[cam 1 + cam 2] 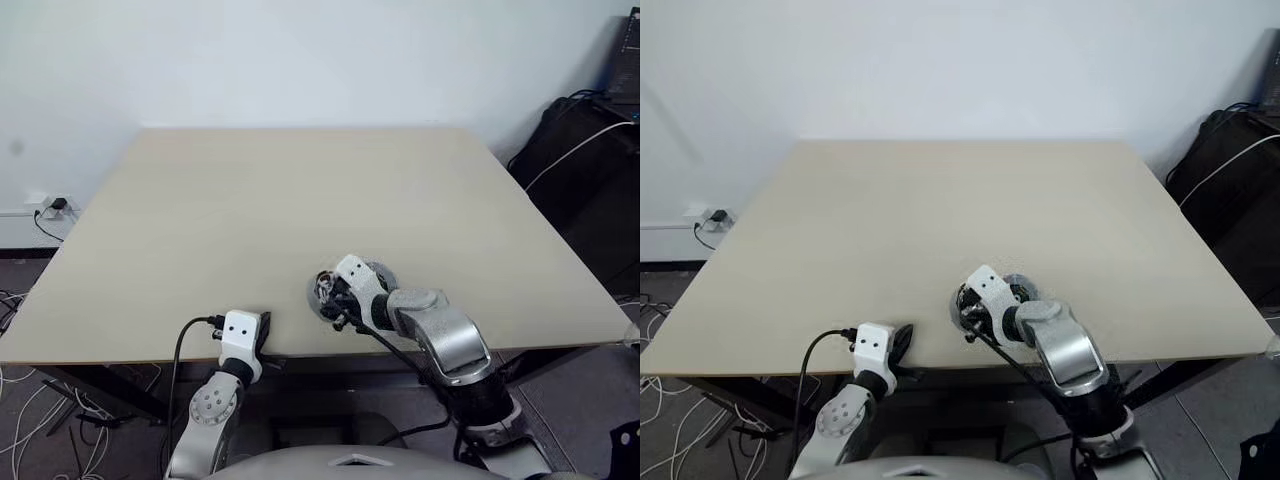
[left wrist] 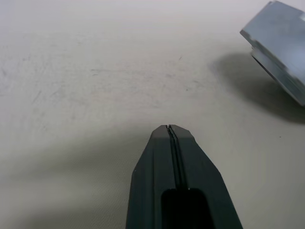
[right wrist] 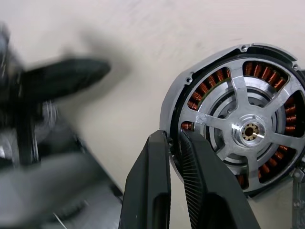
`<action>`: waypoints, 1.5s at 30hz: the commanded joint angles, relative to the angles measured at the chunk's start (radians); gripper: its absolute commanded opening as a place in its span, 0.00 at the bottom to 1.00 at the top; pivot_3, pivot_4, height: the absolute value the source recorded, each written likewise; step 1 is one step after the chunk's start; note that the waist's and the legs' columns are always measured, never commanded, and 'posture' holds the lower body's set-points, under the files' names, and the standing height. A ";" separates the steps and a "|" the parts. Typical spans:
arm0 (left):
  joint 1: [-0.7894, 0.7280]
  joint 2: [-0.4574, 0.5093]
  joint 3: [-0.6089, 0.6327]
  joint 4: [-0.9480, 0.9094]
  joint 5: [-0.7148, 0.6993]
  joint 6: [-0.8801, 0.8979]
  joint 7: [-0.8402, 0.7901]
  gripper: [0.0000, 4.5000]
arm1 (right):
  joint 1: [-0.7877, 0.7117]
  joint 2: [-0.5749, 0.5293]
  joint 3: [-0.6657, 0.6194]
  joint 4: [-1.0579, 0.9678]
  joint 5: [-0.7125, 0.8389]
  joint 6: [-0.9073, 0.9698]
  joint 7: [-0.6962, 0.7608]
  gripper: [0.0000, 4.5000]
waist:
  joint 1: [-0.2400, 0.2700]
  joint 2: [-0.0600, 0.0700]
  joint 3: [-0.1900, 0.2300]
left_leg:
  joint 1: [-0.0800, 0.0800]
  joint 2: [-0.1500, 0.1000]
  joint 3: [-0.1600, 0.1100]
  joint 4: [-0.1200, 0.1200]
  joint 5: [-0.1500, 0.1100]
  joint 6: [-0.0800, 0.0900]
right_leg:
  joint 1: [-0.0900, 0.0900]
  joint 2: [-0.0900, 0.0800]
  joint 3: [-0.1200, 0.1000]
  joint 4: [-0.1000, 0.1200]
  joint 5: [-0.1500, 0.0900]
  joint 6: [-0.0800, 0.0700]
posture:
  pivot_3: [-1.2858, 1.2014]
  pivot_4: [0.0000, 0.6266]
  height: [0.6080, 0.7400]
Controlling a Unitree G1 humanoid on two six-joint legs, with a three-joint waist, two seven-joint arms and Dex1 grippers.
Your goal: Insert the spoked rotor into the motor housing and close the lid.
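In the right wrist view the spoked rotor (image 3: pixel 250 131), silver with a central hub, lies inside the motor housing (image 3: pixel 209 83), whose coppery windings show between the spokes. My right gripper (image 3: pixel 174 135) is shut on the housing's rim, one finger outside the wall and one over the windings. From the head views this gripper (image 1: pixel 330 297) is near the table's front edge with the dark round assembly (image 1: pixel 322 288) in it. Just behind it shows the grey back of this assembly. My left gripper (image 1: pixel 262 328) rests shut at the front edge, its fingers (image 2: pixel 170 128) pressed together and empty.
The beige table (image 1: pixel 300 190) stretches bare to the far edge and the white wall. Black bags with a white cable (image 1: pixel 585 150) stand to the right of it. Cables and a power strip (image 1: pixel 50 208) lie on the floor at the left. An angular grey metal piece (image 2: pixel 281 47) shows near the left gripper.
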 commanded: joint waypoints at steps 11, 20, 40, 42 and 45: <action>-0.004 -0.008 0.001 -0.005 -0.006 -0.018 0.002 0.00 | -0.110 0.131 -0.044 0.187 0.095 -0.064 -0.240 0.03 | -0.010 0.000 0.000 | 0.000 0.000 0.000 0.000 0.000 0.000 | 0.000 0.000 0.000 0.000 0.000 0.000 | 0.52 0.00 1.00; -0.006 -0.006 0.008 -0.008 -0.004 -0.016 0.004 0.00 | -0.179 0.274 -0.095 0.397 0.148 -0.180 -0.359 0.47 | -0.022 0.001 0.000 | 0.000 0.000 0.000 0.000 0.000 0.000 | 0.001 0.000 0.000 0.000 0.000 0.001 | 0.52 0.00 1.00; 0.003 0.001 0.005 -0.019 -0.007 -0.011 -0.002 0.00 | -0.125 0.330 -0.168 0.128 0.424 -0.502 -0.323 0.01 | -0.023 0.001 0.000 | -0.001 0.000 -0.001 0.000 0.000 0.000 | 0.000 0.000 0.000 0.000 0.000 0.001 | 0.52 0.00 1.00; 0.002 0.002 0.004 -0.020 -0.007 -0.009 -0.005 0.00 | -0.118 0.328 -0.184 0.111 0.425 -0.538 -0.356 0.01 | -0.023 0.001 0.000 | 0.000 0.000 -0.001 -0.001 0.000 0.000 | 0.000 0.000 0.000 0.000 0.000 0.001 | 0.52 0.00 1.00; 0.001 0.006 0.003 -0.021 -0.007 -0.006 -0.010 0.00 | -0.118 0.310 -0.207 0.108 0.320 -0.677 -0.494 0.01 | -0.023 0.001 0.001 | -0.001 0.000 0.000 -0.001 0.000 0.000 | 0.000 0.000 0.000 0.000 0.000 0.001 | 0.52 0.00 1.00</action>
